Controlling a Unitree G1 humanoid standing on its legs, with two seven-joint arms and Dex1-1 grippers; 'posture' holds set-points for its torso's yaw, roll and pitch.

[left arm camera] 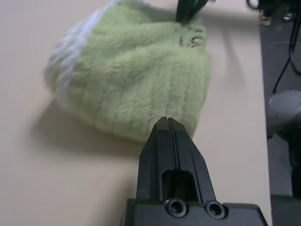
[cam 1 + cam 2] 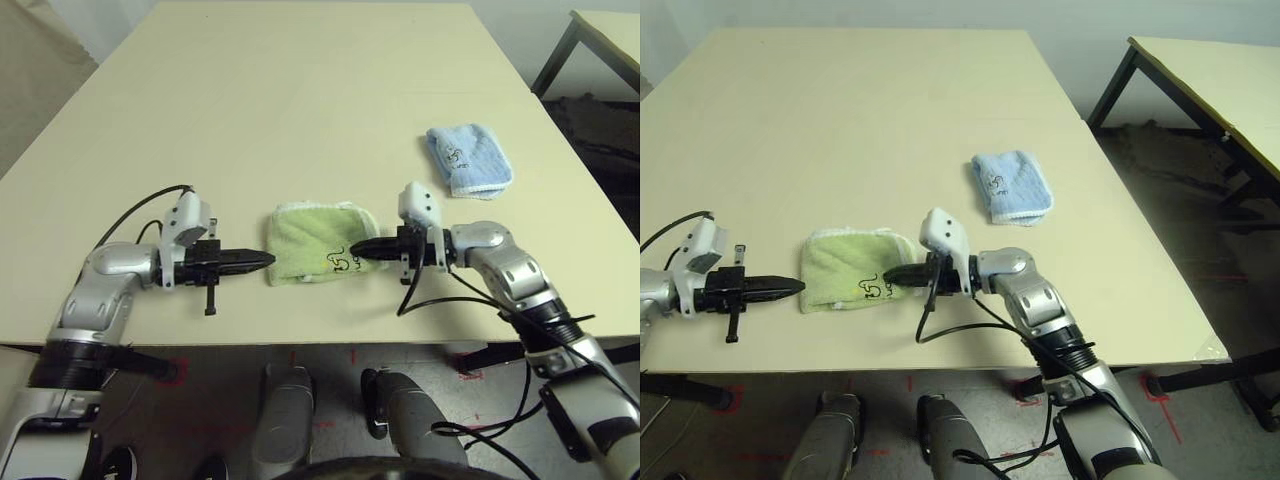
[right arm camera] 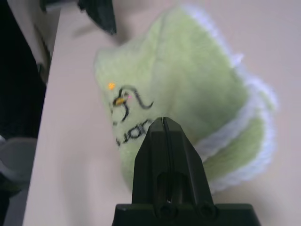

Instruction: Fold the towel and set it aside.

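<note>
The light green towel [image 2: 312, 243] lies folded into a small bundle near the table's front edge, its white edging at the back and its dark doodle [image 3: 123, 104] on the right front. My left gripper [image 2: 270, 259] is shut, and its tip is at the towel's left front edge. From the other side, my right gripper [image 2: 354, 250] is also shut, its tip above the towel's right part beside the doodle. Neither holds any cloth. In the left wrist view my shut left gripper [image 1: 167, 121] points at the towel [image 1: 136, 80]. The right wrist view shows my shut right gripper [image 3: 162, 121] over the towel [image 3: 188, 75].
A smaller light blue towel [image 2: 469, 158] lies folded at the right, farther back on the cream table [image 2: 300, 90]. Black cables loop from both wrists over the table top. A second table [image 2: 1210, 70] stands to the far right.
</note>
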